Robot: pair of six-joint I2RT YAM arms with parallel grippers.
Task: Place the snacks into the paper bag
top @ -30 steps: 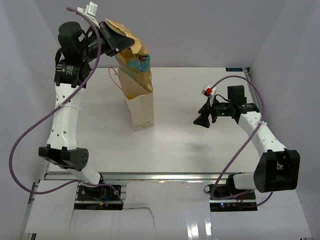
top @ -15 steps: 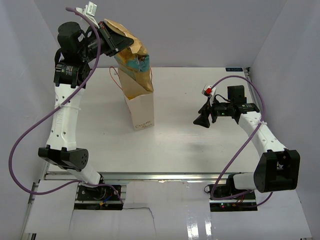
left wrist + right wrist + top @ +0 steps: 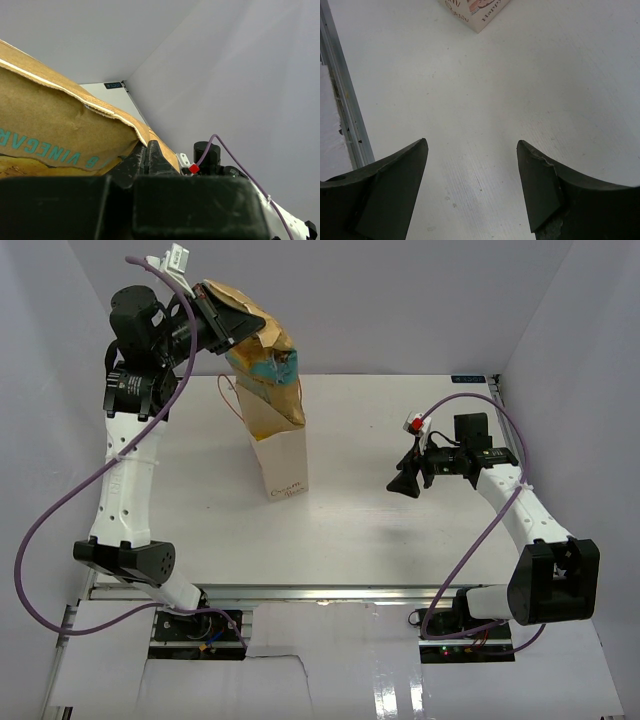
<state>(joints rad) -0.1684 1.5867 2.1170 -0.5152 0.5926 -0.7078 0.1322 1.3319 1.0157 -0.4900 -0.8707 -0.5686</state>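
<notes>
The cream-white paper bag [image 3: 284,465] stands upright at the table's back left, with script lettering low on its front. My left gripper [image 3: 232,322] is shut on the top of an orange-yellow chip bag [image 3: 262,338] and holds it high, its lower end already in the paper bag's mouth. In the left wrist view the chip bag [image 3: 50,120] fills the left side, pinched between the shut fingers [image 3: 152,155]. My right gripper [image 3: 405,480] is open and empty, hovering over the table right of the paper bag. The other snacks are out of view.
A thin orange-red cord handle [image 3: 229,392] hangs at the paper bag's left side. The bag's bottom corner [image 3: 479,11] shows at the top of the right wrist view, with bare white table [image 3: 470,100] under my right gripper [image 3: 472,145]. A metal rail [image 3: 342,100] runs along the near edge.
My left gripper has risen slightly and shifted left with the chip bag in it. The right arm has not moved.
</notes>
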